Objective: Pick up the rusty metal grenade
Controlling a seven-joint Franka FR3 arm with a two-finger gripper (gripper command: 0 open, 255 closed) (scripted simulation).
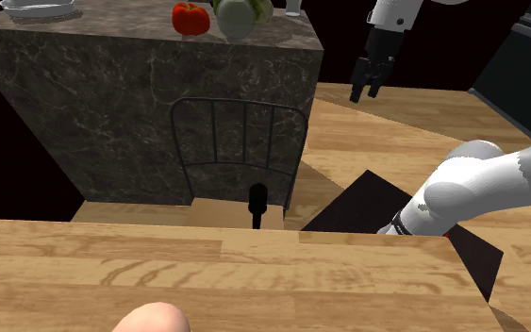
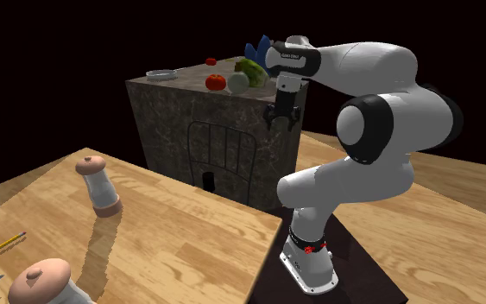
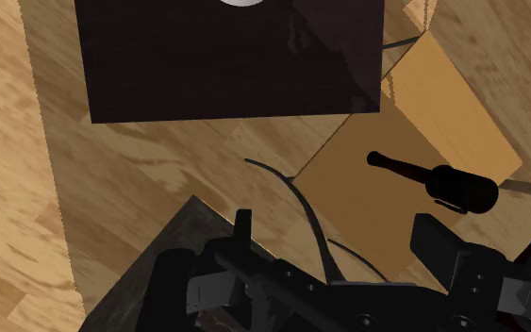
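**Lining up over the chair for the stick grenade**

The end effector [image 1: 368, 90] hangs high, beside the upper corner of the dark stone-faced block [image 1: 141, 104]. Its two black fingers are spread with nothing between them. The grenade [image 1: 257, 203] is a dark, stick-shaped piece with a thick head and a thin handle, and I see no rust colour on it. It sits on the wooden chair seat [image 1: 221, 212], just in front of the wire backrest [image 1: 240, 141], and the chair is drawn up against the block. It appears to stand on end with the head up, though I cannot be certain of that. The wrist view has it off to one side of the fingers, so the hand is not yet centred over it.

The step in hand looks like the approach, with the whole descent ahead. To do it well:

- Shift the hand sideways first, until the grenade lies midway between the fingers.
- Come down on the open side of the seat, away from the backrest wires and the edge of the block.
- Turn the wrist so the fingers straddle the handle or the neck below the head.
- Close only once both fingers flank it, since a slender upright piece would probably topple at a one-sided nudge.
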